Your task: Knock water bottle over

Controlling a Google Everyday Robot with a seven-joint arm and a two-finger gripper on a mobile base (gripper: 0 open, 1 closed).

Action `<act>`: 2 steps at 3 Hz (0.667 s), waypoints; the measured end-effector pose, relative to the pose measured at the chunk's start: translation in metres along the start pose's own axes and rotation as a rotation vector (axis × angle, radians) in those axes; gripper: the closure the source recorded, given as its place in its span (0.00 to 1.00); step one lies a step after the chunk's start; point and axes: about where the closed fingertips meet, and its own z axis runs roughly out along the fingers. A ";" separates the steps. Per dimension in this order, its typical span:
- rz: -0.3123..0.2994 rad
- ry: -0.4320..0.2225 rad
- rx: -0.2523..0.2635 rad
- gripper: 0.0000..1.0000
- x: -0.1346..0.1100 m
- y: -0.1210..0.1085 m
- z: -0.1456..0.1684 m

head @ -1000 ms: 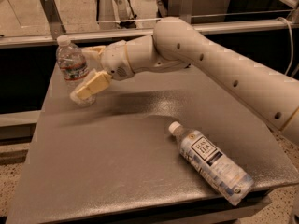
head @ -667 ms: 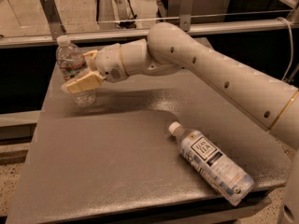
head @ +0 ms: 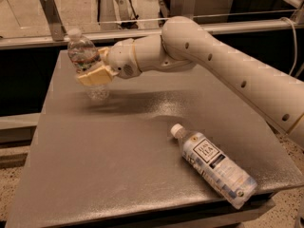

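The small clear water bottle [head: 81, 51] with a white cap stands at the back left of the grey table [head: 109, 165]. It is tilted, with its cap leaning left and away and its base [head: 98, 93] still on the table. My gripper [head: 98, 64] reaches in from the right on the white arm [head: 209, 56] and is against the bottle's middle. Its tan fingers [head: 95, 76] are closed on the bottle, and the lower one crosses in front of the bottle and hides part of its body.
A larger clear bottle [head: 214, 167] with a white-and-blue label and black square logo lies on its side near the table's front right edge. A metal rail with an upright post [head: 51, 14] runs behind the table. Floor shows on the left and right.
My gripper has closed on the water bottle. The bottle still leans left with its cap tipped away.
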 end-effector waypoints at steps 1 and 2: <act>-0.059 0.130 0.013 1.00 -0.013 -0.012 -0.034; -0.127 0.343 -0.003 1.00 -0.010 -0.029 -0.066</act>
